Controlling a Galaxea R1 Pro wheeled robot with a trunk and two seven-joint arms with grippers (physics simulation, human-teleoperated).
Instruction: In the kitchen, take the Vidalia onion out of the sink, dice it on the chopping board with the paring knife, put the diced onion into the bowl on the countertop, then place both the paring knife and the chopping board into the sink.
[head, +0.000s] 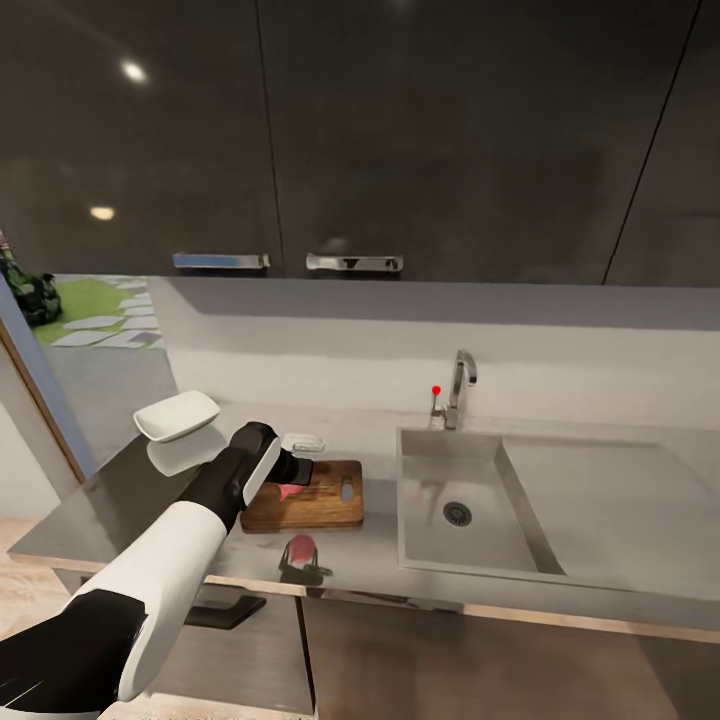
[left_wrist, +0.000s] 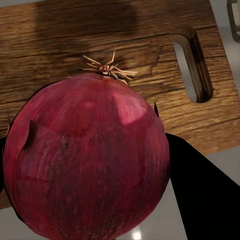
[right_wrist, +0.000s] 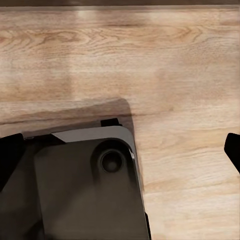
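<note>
Across the middle of the head view runs the countertop (head: 620, 470), a glossy grey slab under a pale backsplash and dark upper cabinets (head: 450, 130) that take up the whole top half of the frame. At the left edge a doorway opens onto green lawn and stepping stones. Set into the slab right of centre is the sink (head: 465, 500), its basin bare down to the round drain, with the chrome tap (head: 460, 385) and its red knob behind it.

Just left of the sink lies the chopping board (head: 325, 500), dark wood, handle slot toward the basin. The left arm reaches in from the lower left of the frame, and the left gripper (head: 292, 482) hangs over the board's left part. In the left wrist view the Vidalia onion (left_wrist: 87, 157) sits between the dark fingers (left_wrist: 200, 180), which press against its sides, so the gripper is clamped on it, just above the board (left_wrist: 65, 45). A reddish reflection of it shows on the slab near the front edge.

Judging from this, the first step is done: the onion is out of the sink and over the board, not yet set down. Dicing, filling the bowl (head: 177, 415) in the left middle of the frame, and sinking knife and board all remain. The pale object behind the board is too small to name.

The right wrist view looks down on wooden flooring (right_wrist: 175, 60) and the robot's grey base (right_wrist: 75, 185); the dark finger tips at the frame's two edges suggest jaws standing wide.
</note>
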